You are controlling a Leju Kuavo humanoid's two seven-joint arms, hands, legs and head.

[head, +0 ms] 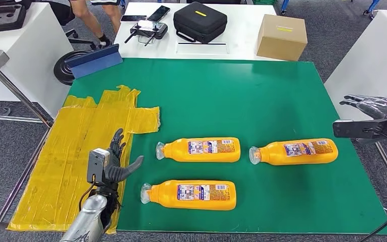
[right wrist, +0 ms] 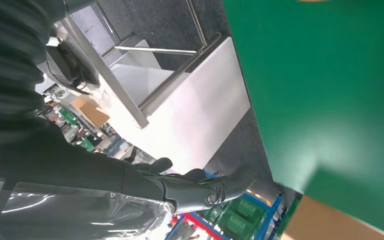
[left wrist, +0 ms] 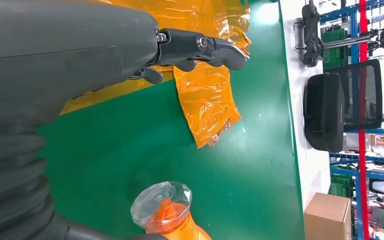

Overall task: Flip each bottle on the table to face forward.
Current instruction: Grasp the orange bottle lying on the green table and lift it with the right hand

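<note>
While the three orange bottles are lying on their sides on the green mat, caps pointing toward the robot's left, the near bottle (head: 189,194) is sitting closest to the left robot hand (head: 112,164), with the middle bottle (head: 199,149) just behind it and the right bottle (head: 294,152) apart toward the mat's right side. Each looks full, so I judge them fairly heavy, stiff in the body and smooth enough to slip; the broad labelled midsection seems the safest place to take hold, since the neck, topped by a clear cap (left wrist: 161,201), is narrow and slick. The labels are already showing upward, so how much turning each needs is hard to tell.

The left robot hand is hovering released, fingers spread, holding nothing, just beside the near bottle's cap and over the edge of the crinkled yellow plastic sheet (head: 78,151). The right robot hand (head: 378,107) is hanging released beyond the bench's right edge. Open mat is lying behind the bottles; the front edge (head: 262,232) is running close to the near bottle, leaving little room there.
</note>
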